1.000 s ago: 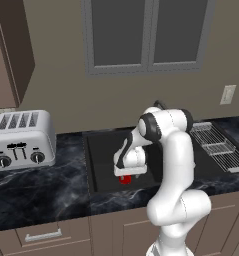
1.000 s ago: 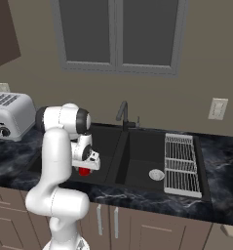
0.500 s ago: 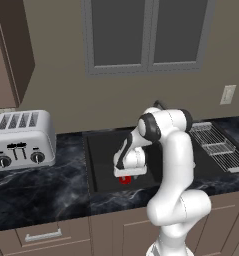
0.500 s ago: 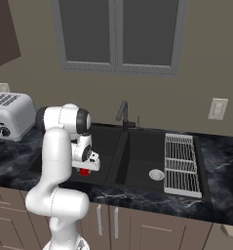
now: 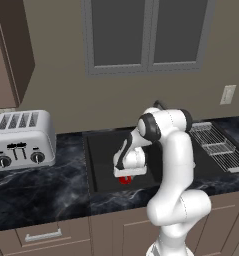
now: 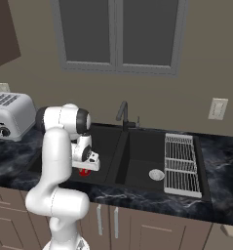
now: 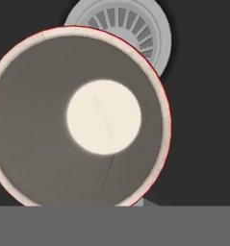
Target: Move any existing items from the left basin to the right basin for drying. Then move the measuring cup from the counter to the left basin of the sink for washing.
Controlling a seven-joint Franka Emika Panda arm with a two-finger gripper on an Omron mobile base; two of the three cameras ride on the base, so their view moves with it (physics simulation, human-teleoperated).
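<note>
Left base view: from behind and left of the arm, looking forward and down across the surface (image 5: 36,192) to the sink (image 5: 103,152). Right base view: same scene from behind-right, sink (image 6: 137,161) and window shared (toaster (image 5: 22,137) too). Hand view: very near, straight down into the mug (image 7: 80,117), drain (image 7: 135,29) past its rim.

A silver four-slot toaster (image 5: 22,140) stands on the worktop well off to the hand's left. A wire drying rack (image 6: 180,164) lies far to its right. Windows (image 6: 120,35) rise beyond it.
</note>
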